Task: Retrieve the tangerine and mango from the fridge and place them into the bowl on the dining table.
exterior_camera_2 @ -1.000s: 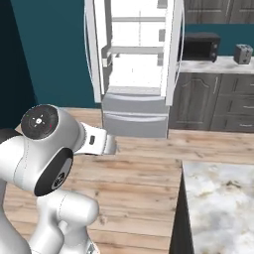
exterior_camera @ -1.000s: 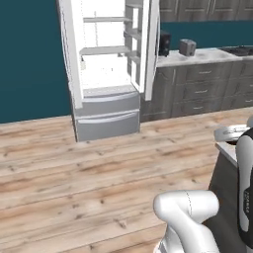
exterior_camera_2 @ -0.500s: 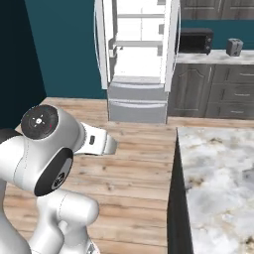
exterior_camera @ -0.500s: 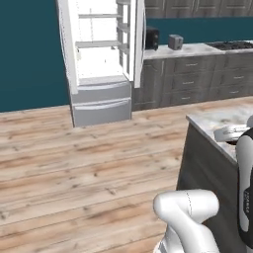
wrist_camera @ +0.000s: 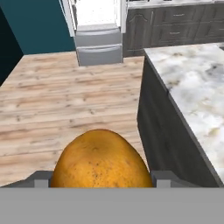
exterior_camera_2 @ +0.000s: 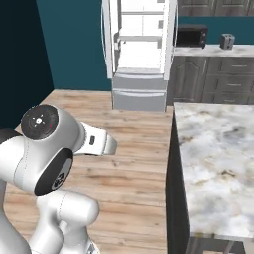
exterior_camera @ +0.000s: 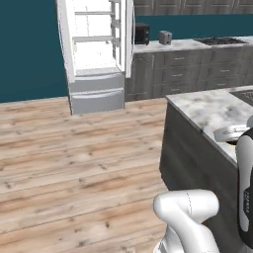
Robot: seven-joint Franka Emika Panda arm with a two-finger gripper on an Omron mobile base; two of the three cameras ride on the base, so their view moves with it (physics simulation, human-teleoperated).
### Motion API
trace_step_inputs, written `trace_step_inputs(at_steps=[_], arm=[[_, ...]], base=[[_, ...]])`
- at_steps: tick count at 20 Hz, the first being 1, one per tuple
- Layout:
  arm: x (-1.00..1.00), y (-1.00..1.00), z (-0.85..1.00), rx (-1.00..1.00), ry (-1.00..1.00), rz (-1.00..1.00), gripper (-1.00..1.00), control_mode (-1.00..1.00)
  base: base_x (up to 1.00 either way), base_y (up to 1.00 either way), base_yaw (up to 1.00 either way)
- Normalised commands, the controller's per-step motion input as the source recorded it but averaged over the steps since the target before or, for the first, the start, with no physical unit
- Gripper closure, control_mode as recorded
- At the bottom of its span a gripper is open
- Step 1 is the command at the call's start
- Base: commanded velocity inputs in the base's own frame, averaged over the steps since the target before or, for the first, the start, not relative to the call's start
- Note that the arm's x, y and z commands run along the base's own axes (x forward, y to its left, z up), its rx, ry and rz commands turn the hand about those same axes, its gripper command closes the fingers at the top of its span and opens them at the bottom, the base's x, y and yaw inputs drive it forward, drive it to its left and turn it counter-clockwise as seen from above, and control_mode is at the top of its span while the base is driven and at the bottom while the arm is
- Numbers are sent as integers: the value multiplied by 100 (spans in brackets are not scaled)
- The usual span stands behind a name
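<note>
- Fridge (exterior_camera: 96,54): stands at the far wall on the left with its upper doors swung wide, white shelves showing, the two drawers below shut. It is well apart from the robot across bare wood floor (exterior_camera: 74,163).
- Mango (wrist_camera: 100,161): the large yellow-orange, speckled fruit at the bottom of the hand view. It sits between the two fingertips, one of which shows as a grey block (wrist_camera: 165,178) at its right flank.
- Gripper (wrist_camera: 100,181): the jaws are pinching the mango, spread only as far as its width allows. The contact faces themselves are hidden by the fruit.
- Dining table (exterior_camera_2: 218,163): the marble-topped island on the right, its near corner just beside the arm.
- Bowl (exterior_camera: 232,133): not visible in the current views. Its contents cannot be told.
- Risks, as a judgement: the mango is smooth and rounded, so a jolt in transit could let it slip from the pads. Carried low, the fruit or hand could strike the table's dark edge. Released off-centre, it may catch the rim and roll across the marble.
</note>
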Motion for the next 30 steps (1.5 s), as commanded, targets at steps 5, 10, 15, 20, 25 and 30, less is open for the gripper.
trace_step_inputs(at_steps=[5, 10, 15, 20, 25, 30], arm=[[0, 0, 0, 0, 0, 0, 100, 100], [0, 0, 0, 0, 0, 0, 100, 100], [0, 0, 0, 0, 0, 0, 100, 100], [0, 0, 0, 0, 0, 0, 100, 100], [0, 0, 0, 0, 0, 0, 100, 100], [0, 0, 0, 0, 0, 0, 100, 100]], base=[[-100, -33, 0], [-100, -36, 0], [-86, -75, -2], [-19, -100, -9], [0, -100, -9], [17, -96, -7]])
